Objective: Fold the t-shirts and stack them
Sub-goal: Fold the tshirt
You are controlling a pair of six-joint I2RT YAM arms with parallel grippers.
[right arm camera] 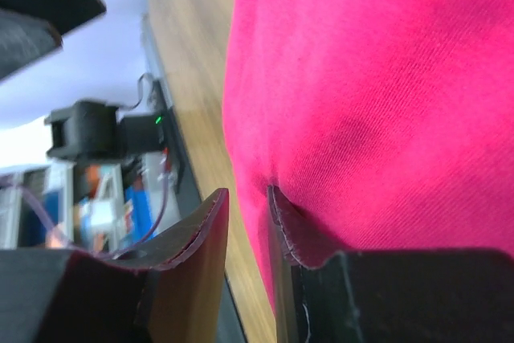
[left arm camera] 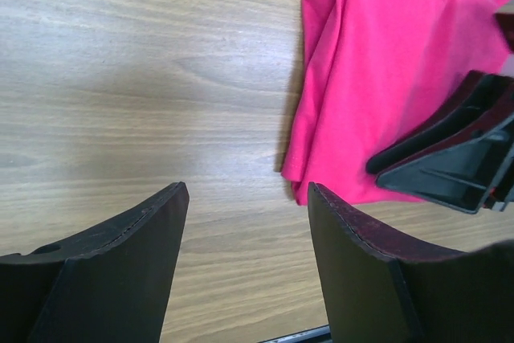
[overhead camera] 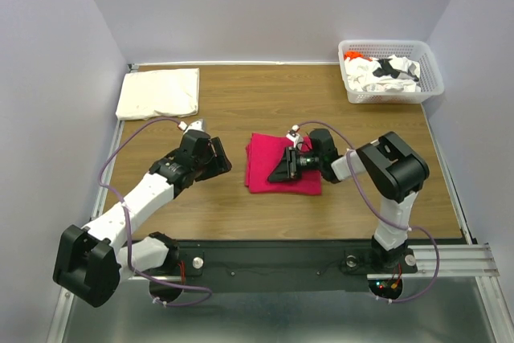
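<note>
The magenta-red t-shirt (overhead camera: 265, 165) lies folded on the wooden table at centre. It also shows in the left wrist view (left arm camera: 377, 70) and fills the right wrist view (right arm camera: 385, 78). My right gripper (overhead camera: 273, 177) lies low over the shirt's front part, its jaws closed to a narrow gap on the shirt's edge (right arm camera: 247, 192). My left gripper (overhead camera: 223, 160) is open and empty just left of the shirt, over bare wood (left arm camera: 247, 190). A cream-white t-shirt (overhead camera: 158, 92) lies folded at the back left. White printed and orange shirts (overhead camera: 389, 72) lie crumpled in the basket.
The white lattice basket (overhead camera: 391, 44) stands at the back right corner. Grey walls close in the table on three sides. A black rail (overhead camera: 265, 259) with the arm bases runs along the near edge.
</note>
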